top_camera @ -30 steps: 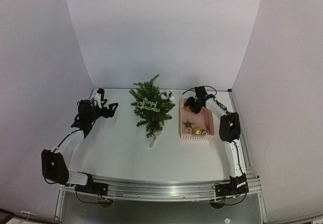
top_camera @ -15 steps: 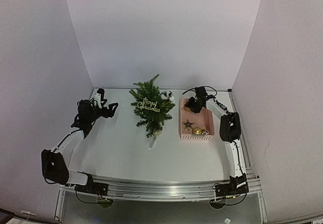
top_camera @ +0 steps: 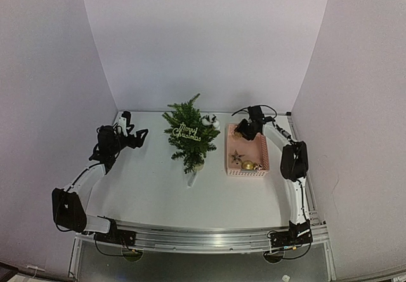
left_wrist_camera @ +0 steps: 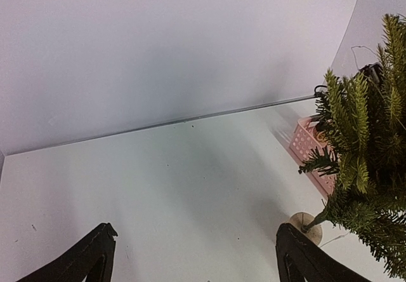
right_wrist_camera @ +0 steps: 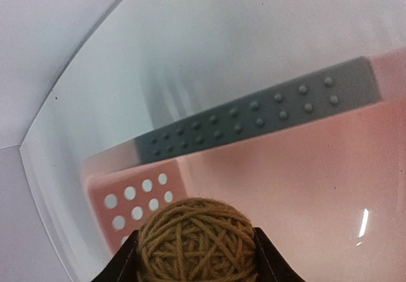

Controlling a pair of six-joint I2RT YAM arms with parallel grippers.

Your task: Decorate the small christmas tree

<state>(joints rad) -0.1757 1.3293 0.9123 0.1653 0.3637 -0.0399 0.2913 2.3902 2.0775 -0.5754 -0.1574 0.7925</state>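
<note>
White table (top_camera: 146, 187), small christmas tree (top_camera: 188, 133) upright

In the left wrist view the small christmas tree (left_wrist_camera: 365, 161) runs off the right edge and covers most of the pink basket (left_wrist_camera: 304, 143). The twine ball (right_wrist_camera: 198, 237) is cut by the lower edge of the right wrist view (only slivers of the right hand (right_wrist_camera: 195, 260) flank it). From above, the ball cannot be made out.
</note>
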